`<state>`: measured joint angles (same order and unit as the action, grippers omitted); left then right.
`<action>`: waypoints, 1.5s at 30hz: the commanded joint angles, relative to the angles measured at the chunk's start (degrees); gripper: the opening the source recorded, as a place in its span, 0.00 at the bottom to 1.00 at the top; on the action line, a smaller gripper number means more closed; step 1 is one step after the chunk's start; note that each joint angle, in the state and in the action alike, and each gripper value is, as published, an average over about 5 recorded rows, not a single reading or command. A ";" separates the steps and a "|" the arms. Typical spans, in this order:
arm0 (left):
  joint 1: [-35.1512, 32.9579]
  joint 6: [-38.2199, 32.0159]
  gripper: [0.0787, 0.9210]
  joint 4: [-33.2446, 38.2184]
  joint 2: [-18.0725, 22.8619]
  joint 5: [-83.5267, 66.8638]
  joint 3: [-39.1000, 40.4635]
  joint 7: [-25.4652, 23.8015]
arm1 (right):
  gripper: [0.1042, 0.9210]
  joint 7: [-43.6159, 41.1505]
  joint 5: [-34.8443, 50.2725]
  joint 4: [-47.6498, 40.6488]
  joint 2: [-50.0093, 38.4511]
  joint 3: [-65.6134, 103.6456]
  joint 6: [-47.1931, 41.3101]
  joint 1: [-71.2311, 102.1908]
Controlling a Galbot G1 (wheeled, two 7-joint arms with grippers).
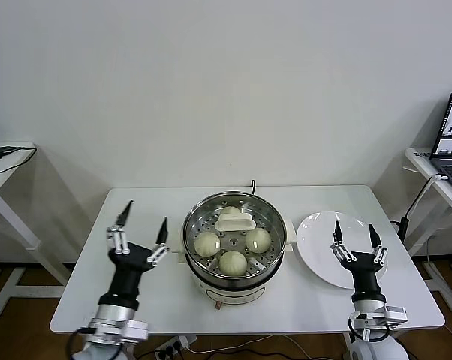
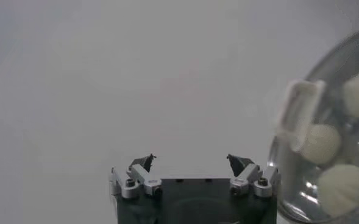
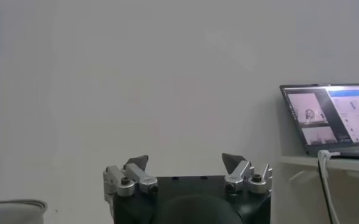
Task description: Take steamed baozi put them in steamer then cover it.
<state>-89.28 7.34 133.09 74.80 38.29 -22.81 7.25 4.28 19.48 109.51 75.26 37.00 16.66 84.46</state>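
The round cream-white buns [image 1: 233,262] sit inside the big shiny metal steamer pot [image 1: 197,255], mid-table, and the clear glass lid with white handle [image 1: 236,221] keeps steam in. The left hand [image 1: 141,220], at nine o'clock, and right hand [image 1: 355,234], at three o'clock over the white plate [image 1: 316,240], gape wide, holding nothing, seemingly finished

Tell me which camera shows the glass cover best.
Head view: the cover is seen whole from above, seated on the steamer, handle clear. The left wrist view catches only its edge and handle; the right wrist view shows none.
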 commanded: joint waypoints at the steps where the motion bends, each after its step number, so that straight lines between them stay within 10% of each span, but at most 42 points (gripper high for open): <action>1: -2.92 -9.37 0.88 -3.86 4.80 -24.46 -12.47 2.07 | 0.88 0.44 -0.01 4.95 0.11 -0.04 -4.45 0.97; 45: -6.12 -13.36 0.88 -7.15 5.02 -26.03 -11.72 -0.08 | 0.88 2.30 -2.23 8.96 0.51 1.05 -6.80 3.89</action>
